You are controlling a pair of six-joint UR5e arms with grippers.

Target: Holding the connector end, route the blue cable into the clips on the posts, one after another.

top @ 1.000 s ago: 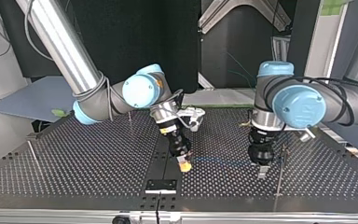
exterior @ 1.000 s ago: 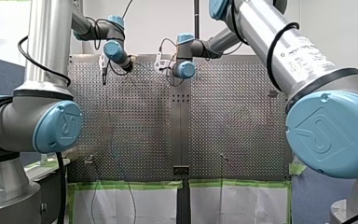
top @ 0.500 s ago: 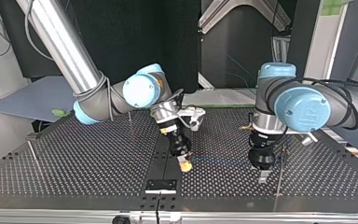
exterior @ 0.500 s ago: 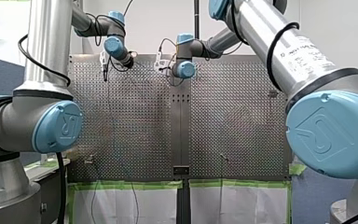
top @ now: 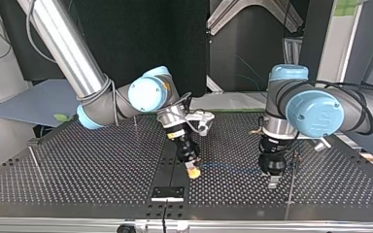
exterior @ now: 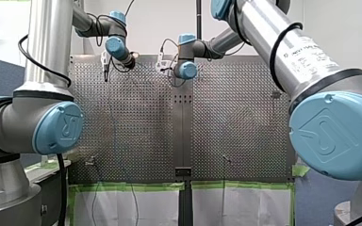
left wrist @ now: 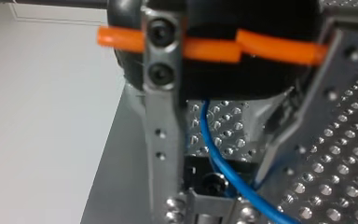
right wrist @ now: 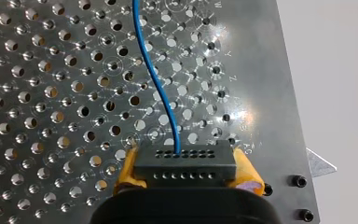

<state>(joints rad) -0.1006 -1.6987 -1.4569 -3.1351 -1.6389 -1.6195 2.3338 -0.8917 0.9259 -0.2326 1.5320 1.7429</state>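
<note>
Near the table's middle seam in the top view, my right gripper points down and slightly toward the camera. Its wrist is tilted and its forearm comes in from the view's upper left. In the right wrist view its yellow pads are clamped on the black connector, one pad on each short end. The cable leaves the connector's face near its middle and curves away over the perforated plate, ahead of the gripper.

At the top view's right my left arm's wrist stands nearly upright. The left gripper points straight down, fingertips low over the table; I cannot tell whether they touch it. A thin post stands just beside it, on the side away from my right gripper. The cable shows as a faint blue line low over the table between the two grippers.

From the left wrist, the two metal fingers stand well apart, and the cable hangs down between them, not pinched, and bends off past one fingertip. An orange band crosses the gripper's black body. Below the fingertips sits a metal piece with a black screw; I cannot tell whether it is a clip.

From the front, both arms reach to the table's far end, the left gripper hanging at the left and my right arm's wrist near the middle.
</note>
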